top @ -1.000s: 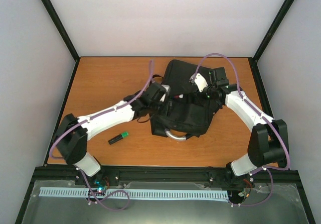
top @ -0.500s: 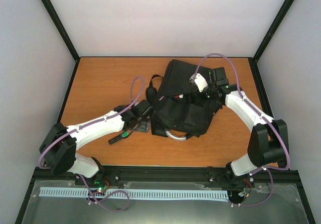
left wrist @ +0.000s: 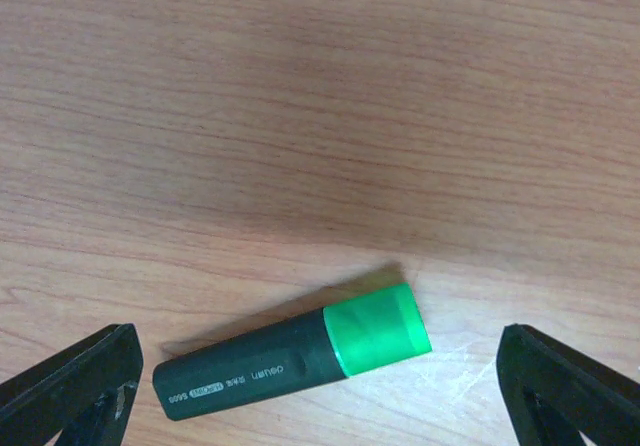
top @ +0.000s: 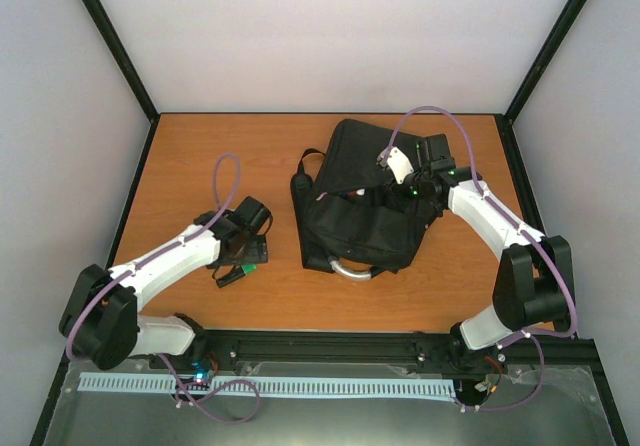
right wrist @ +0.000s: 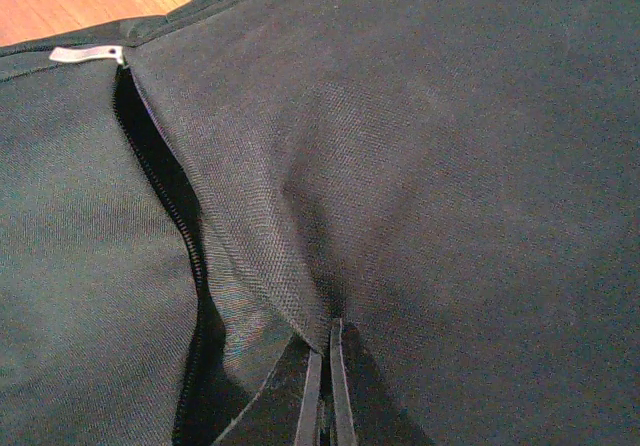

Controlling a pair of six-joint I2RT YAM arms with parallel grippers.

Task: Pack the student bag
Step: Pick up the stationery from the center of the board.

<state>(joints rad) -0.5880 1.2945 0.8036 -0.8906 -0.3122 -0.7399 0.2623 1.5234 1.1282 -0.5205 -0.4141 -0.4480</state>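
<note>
You are seeing the student bag [top: 365,201] lying flat on the right half of the wooden table [top: 200,156], with its grey loop handle [top: 352,271] pointing toward the near edge. Your right gripper [right wrist: 325,386] is reaching over the bag from the right side. Its two fingers are pressing together on a raised fold of the black cloth just beside the zip opening [right wrist: 165,196], which is gaping as a dark slit. How much cloth is sitting between the tips is hard to tell, because the fold runs in between them and hides it. A small silver zip pull [right wrist: 85,55] is resting at the far end of that slit. Your left gripper [left wrist: 318,391] is hanging over the left part of the table, well apart from the bag, with its fingers standing wide apart and holding nothing. Between them a dark highlighter [left wrist: 300,361] with a green cap [left wrist: 378,331] is lying on the wood, touching neither finger.
</note>
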